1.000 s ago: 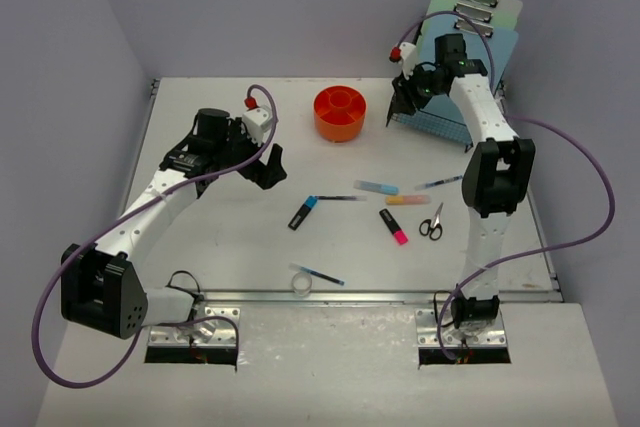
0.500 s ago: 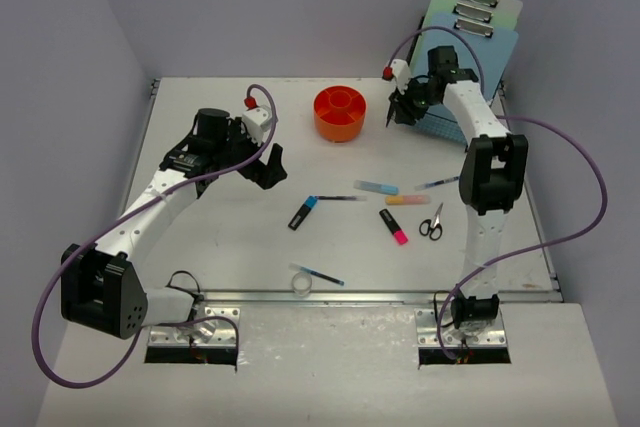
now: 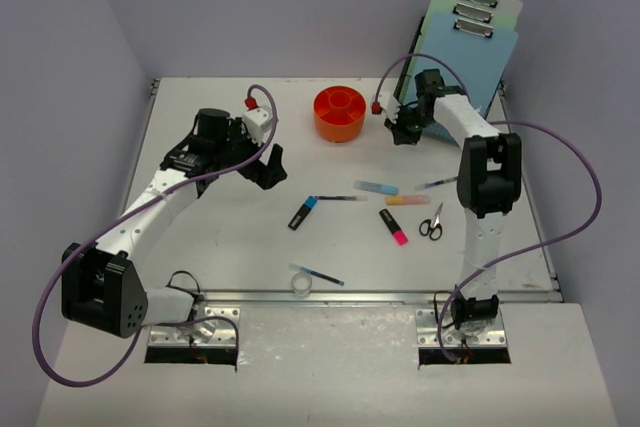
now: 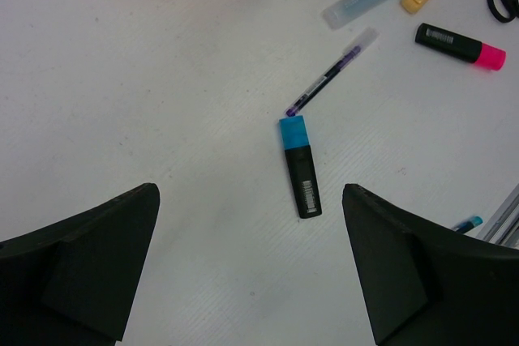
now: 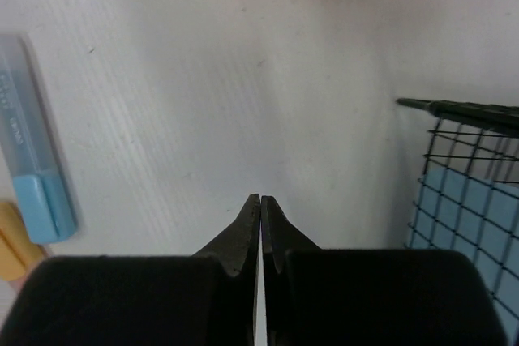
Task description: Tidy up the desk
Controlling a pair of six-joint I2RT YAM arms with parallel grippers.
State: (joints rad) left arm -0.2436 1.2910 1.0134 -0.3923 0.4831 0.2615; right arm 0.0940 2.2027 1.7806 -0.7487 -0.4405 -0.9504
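- Desk [image 3: 200, 237]: white top, spread out beneath both my grippers.
- Rack [image 5: 462, 192]: black wire, just to the right of my right gripper [image 5: 260, 200].
- Tray [image 3: 340, 112]: orange, ahead of my right gripper and apart from it.
- Left gripper [image 4: 250, 216]: fingers spread wide, holding nothing, above the desk.
- Right gripper: fingers pressed together with nothing between them, over bare desk.
- Black highlighter [image 4: 300, 168]: blue cap, lying just ahead of my left gripper, between the lines of its fingers.
- Pale blue highlighter [image 5: 36, 160]: left of my right gripper, with the yellow highlighter [image 5: 16, 249] just beside it.
- Pen [image 4: 328, 79]: purple, beyond the black highlighter, its tip close to the blue cap.
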